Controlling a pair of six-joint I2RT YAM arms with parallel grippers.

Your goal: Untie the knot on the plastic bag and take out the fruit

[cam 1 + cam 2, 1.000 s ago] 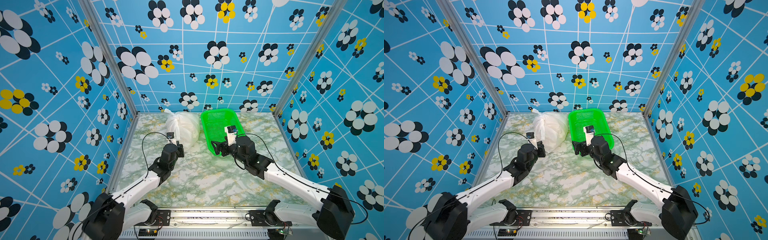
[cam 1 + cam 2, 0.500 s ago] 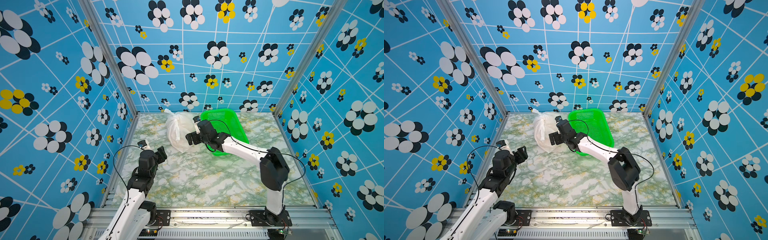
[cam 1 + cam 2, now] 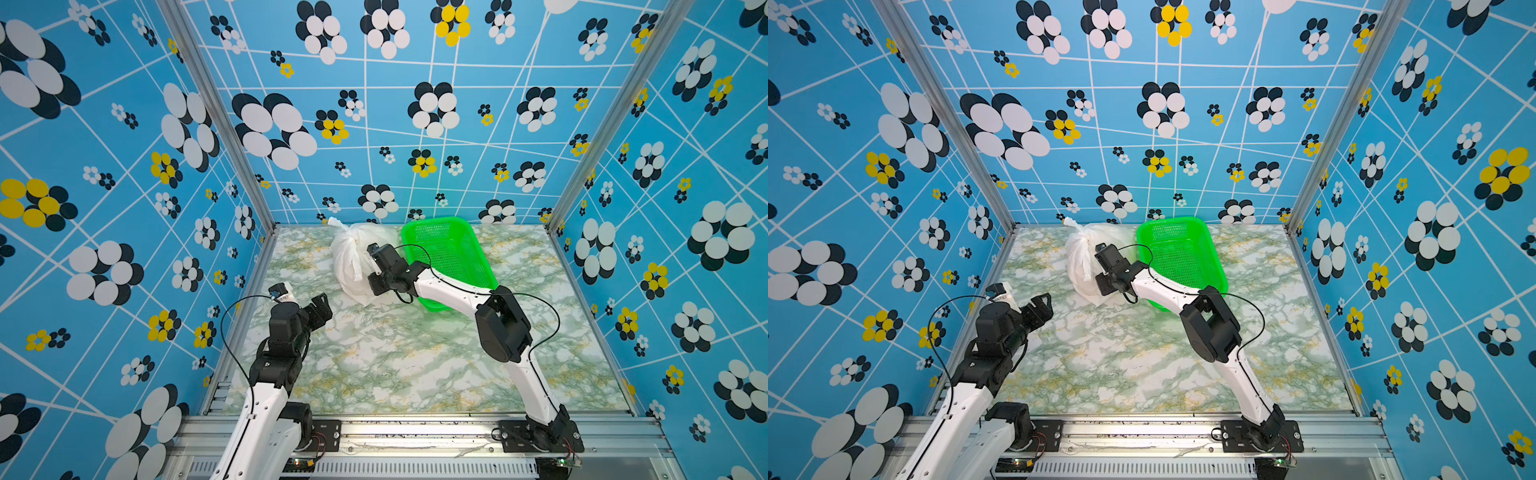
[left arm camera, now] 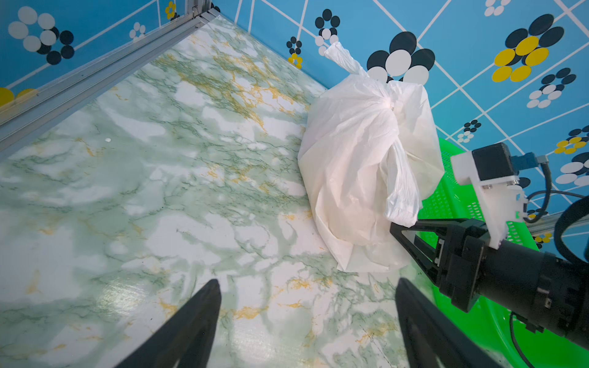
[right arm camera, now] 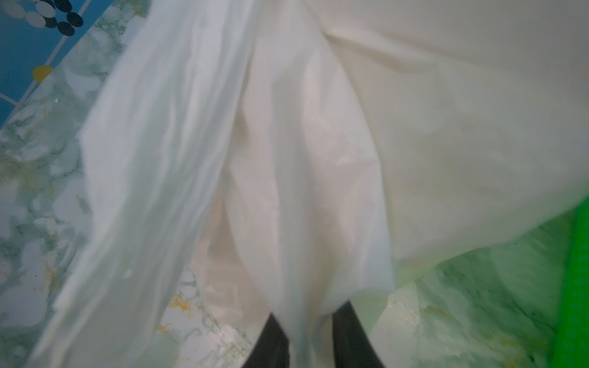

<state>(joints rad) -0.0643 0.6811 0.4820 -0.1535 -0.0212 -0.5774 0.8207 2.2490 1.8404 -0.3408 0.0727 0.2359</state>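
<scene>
The left gripper (image 4: 307, 282) hangs with its jaws spread wide and nothing between them, its arm folded up behind it. The right gripper (image 5: 310, 321), on an outstretched arm, pinches a fold of the plastic bag (image 5: 302, 191).

Top views high above table (image 3: 374, 353) — wrist views low, both on plastic bag (image 4: 350, 159)

text: none legible | labels/brands: none legible | numbers/signs: none legible
</scene>
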